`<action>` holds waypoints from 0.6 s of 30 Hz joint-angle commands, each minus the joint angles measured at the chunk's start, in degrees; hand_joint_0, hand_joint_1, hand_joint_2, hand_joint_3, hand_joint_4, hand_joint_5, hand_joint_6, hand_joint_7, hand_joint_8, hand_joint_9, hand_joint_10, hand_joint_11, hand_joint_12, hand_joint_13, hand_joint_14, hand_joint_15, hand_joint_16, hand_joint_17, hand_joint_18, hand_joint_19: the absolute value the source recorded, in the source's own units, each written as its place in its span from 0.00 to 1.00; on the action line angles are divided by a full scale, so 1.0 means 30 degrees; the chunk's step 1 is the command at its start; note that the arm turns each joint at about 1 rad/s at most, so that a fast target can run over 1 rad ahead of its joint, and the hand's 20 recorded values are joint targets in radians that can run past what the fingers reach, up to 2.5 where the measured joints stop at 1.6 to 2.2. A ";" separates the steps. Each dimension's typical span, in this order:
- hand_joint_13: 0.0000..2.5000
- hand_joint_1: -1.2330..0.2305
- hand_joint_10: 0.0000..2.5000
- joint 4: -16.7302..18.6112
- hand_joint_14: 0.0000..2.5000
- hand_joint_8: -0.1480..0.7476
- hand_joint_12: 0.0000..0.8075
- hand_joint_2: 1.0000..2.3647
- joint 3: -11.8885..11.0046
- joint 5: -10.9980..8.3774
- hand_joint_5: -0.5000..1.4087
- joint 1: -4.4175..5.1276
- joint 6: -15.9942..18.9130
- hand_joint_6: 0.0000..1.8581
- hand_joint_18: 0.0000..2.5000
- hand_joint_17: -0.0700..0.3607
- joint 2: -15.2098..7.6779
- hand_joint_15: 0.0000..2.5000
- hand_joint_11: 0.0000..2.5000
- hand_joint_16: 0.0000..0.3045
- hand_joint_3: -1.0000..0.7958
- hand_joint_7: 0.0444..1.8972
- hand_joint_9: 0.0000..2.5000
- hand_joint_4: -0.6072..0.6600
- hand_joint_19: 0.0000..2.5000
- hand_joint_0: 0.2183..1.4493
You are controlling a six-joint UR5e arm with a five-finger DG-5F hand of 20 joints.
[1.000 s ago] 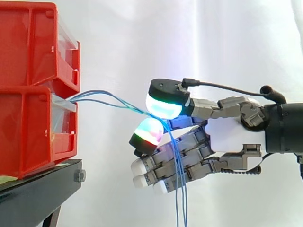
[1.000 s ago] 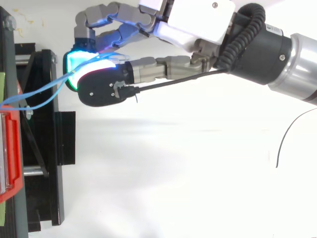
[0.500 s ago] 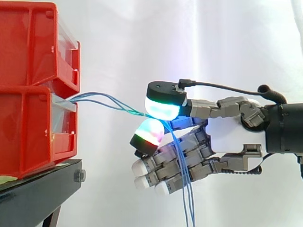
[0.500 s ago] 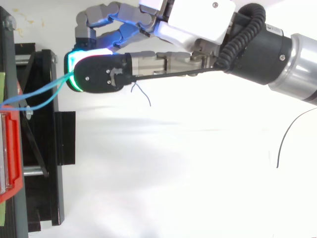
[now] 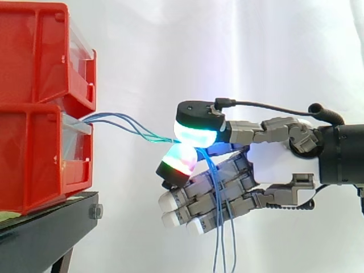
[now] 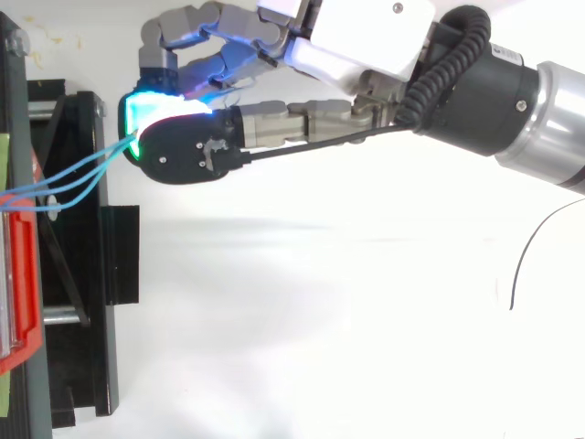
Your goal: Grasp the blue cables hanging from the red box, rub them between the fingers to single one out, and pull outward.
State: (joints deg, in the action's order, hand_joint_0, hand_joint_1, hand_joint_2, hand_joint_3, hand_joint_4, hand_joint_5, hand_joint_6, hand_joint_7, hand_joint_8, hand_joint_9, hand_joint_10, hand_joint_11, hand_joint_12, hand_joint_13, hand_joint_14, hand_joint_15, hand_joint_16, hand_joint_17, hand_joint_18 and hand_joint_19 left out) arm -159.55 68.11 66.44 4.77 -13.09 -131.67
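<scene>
currently the blue cables (image 5: 159, 137) leave the clear front of the lower red bin (image 5: 34, 165) and run to the hand (image 5: 278, 162), which is closed on them: the strands are pinched between the thumb pad (image 5: 196, 133), glowing cyan and green, and one finger pad (image 5: 179, 162), glowing red, green and white. the remaining fingers curl loosely beneath. past the pinch, the thin strands hang down across those fingers.

a pale green strip at the bin edge (image 6: 5, 155) is too small to read.

compared with half a second ago, the strands between bin and pinch are spread further apart, and the loose cable end seen below the thumb in the top view is gone. the thumb's black backing has turned, exposing more cyan glow.

the bins are glossy red plastic, stacked on a black stand (image 5: 45, 227) before a white curtain (image 5: 256, 57).
</scene>
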 commanded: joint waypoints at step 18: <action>0.29 0.60 0.00 -0.0048 0.00 0.47 0.42 0.00 0.0001 -0.0056 0.22 0.0021 -0.0001 0.27 0.22 0.42 0.0003 0.11 0.12 0.16 0.29 0.63 0.38 0.70 0.18 0.28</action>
State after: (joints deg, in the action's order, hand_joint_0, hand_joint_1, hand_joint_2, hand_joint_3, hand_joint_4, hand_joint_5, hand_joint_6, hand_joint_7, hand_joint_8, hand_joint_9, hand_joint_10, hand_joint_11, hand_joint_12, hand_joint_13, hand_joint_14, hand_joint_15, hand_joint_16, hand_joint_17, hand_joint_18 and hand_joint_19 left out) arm -159.65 68.12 66.27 4.84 -13.18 -131.67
